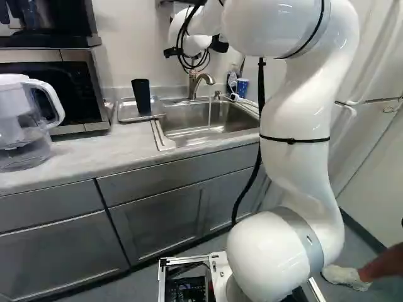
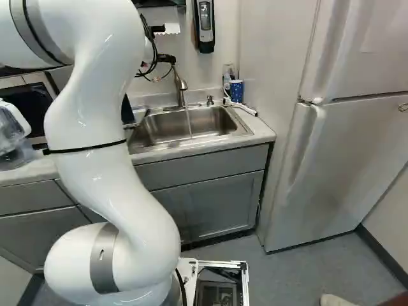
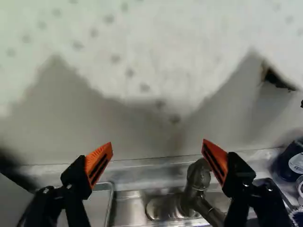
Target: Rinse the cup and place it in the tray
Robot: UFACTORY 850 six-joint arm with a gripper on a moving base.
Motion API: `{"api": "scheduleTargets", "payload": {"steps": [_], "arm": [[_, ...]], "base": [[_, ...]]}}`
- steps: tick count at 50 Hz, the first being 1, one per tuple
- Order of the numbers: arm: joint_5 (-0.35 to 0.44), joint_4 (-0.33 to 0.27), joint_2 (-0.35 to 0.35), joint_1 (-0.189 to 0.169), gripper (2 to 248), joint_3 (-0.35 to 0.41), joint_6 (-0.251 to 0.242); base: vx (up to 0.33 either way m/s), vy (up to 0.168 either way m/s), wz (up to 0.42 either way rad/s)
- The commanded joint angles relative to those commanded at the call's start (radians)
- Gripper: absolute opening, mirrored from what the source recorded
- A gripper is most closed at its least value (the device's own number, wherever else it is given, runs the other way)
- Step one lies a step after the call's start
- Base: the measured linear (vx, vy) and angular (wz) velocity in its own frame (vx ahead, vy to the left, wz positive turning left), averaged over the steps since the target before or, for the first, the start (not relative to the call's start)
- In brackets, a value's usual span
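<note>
One black cup (image 1: 141, 96) stands on the tray (image 1: 128, 113) near the counter's (image 1: 88, 152) back edge. The pincer (image 1: 220, 45) gapes wide near the running faucet (image 1: 192, 85).

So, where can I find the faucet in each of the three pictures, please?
Left base view: the faucet stands behind the sink, left of the arm.
Right base view: behind the sink, right of the arm.
Wrist view: between the open fingers of the gripper, closer to one.
Shared landmark: the sink, partly seen in the wrist view.

Bright — glare on arm (image 2: 95, 115) — shadows on wall (image 3: 132, 135), seemingly soft-edged.
</note>
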Motion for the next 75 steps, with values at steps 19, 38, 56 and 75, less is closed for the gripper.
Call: {"api": "scheduleTargets", "payload": {"steps": [19,38,56,75], "arm": [[-0.041,0.000,0.048,0.009,247,0.056,0.000],[-0.083,0.000,0.109,0.014,247,0.126,0.000],[-0.093,0.000,0.131,0.008,247,0.151,0.000],[-0.093,0.000,0.190,0.007,247,0.217,0.000]], "base": [[0.000,0.000,0.000],[0.000,0.000,0.000],[0.000,0.000,0.000],[0.000,0.000,0.000]]}}
